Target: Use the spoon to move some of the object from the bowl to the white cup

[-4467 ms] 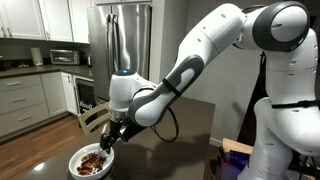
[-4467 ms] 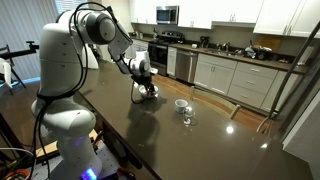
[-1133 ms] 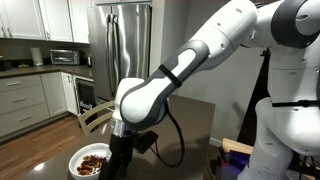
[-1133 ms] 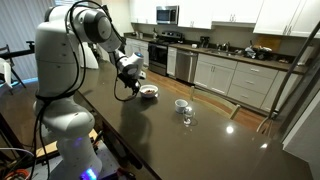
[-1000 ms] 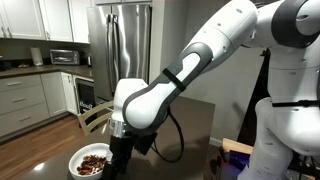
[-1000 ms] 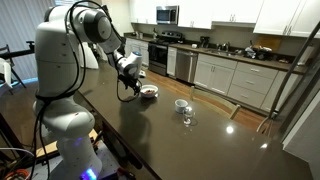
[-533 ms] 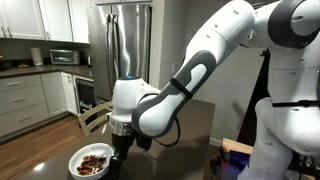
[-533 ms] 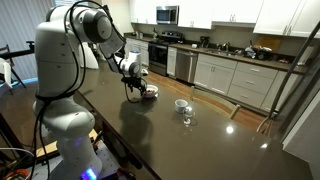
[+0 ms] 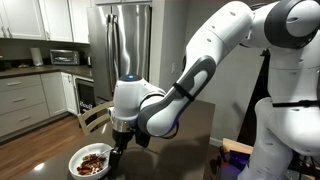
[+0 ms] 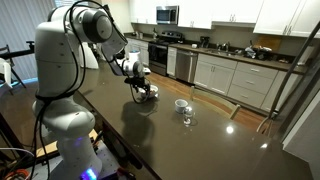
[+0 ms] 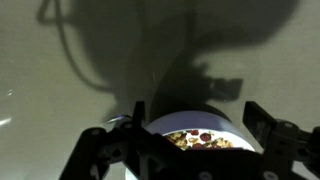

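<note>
The wide white bowl (image 9: 94, 161) holds a heap of brown and reddish pieces (image 9: 93, 160). It also shows in the other exterior view (image 10: 151, 93) and at the bottom of the wrist view (image 11: 205, 124), with the pieces (image 11: 200, 138) inside. My gripper (image 11: 195, 112) hangs just over the bowl, its fingers spread wide, open. In the exterior views the gripper (image 9: 118, 150) (image 10: 143, 88) is at the bowl's edge. The small white cup (image 10: 181, 104) stands apart on the dark table. I cannot make out the spoon.
A tiny clear glass (image 10: 187, 117) stands next to the cup. The dark table (image 10: 150, 135) stretches toward the camera. Kitchen counters (image 10: 230, 70), a fridge (image 9: 125, 40) and a chair (image 9: 92, 117) lie beyond it.
The gripper has swung from beside the bowl back to it and now hangs over its edge. The bowl, cup and glass have not moved.
</note>
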